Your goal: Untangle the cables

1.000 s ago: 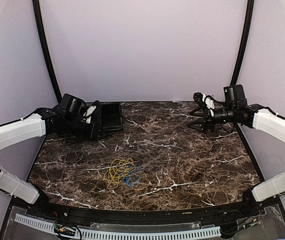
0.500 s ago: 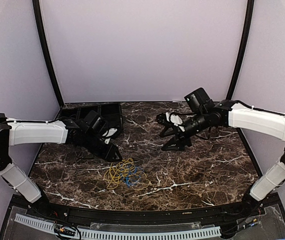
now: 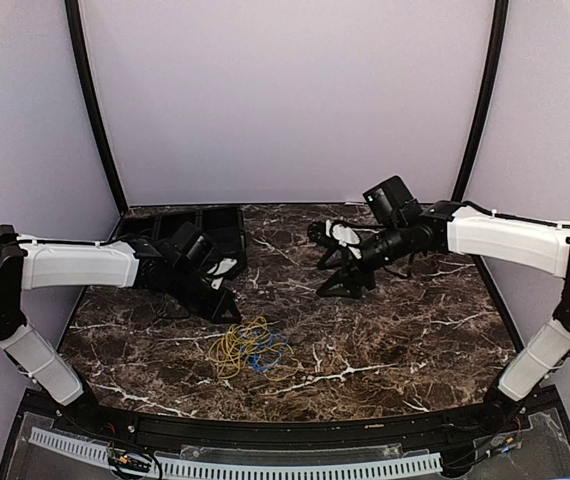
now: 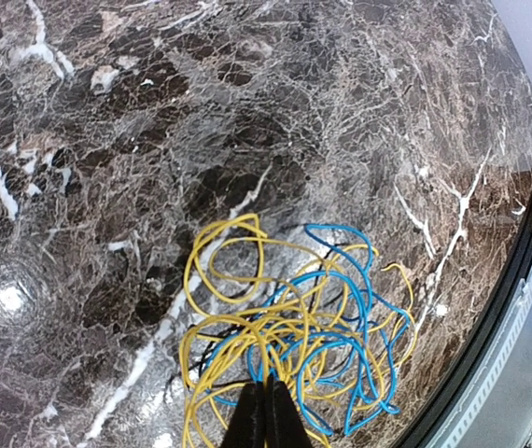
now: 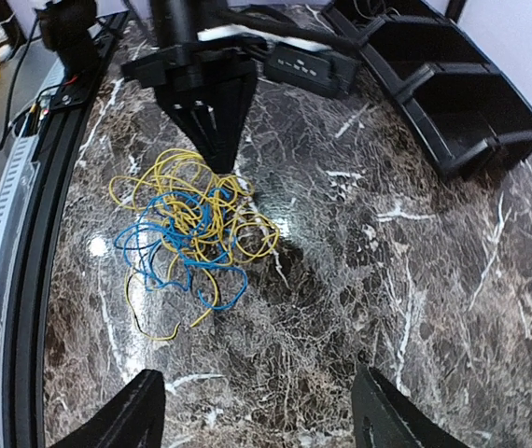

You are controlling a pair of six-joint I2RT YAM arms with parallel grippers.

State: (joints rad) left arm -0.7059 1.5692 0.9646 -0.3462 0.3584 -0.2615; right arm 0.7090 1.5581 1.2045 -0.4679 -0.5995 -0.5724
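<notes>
One yellow cable (image 3: 231,338) and one blue cable (image 3: 267,356) lie tangled in a single heap on the surface (image 3: 415,330). The heap is near the front edge, left of centre, with open marble to its right. The left gripper (image 3: 229,312) touches the heap's far side, jaws together; any pinched strand is hidden. The right gripper (image 3: 327,262) hovers well away, jaws apart.

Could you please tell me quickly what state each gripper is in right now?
Left gripper: closed at the cables; whether it pinches one cannot be told.
Right gripper: open, holding nothing.
</notes>
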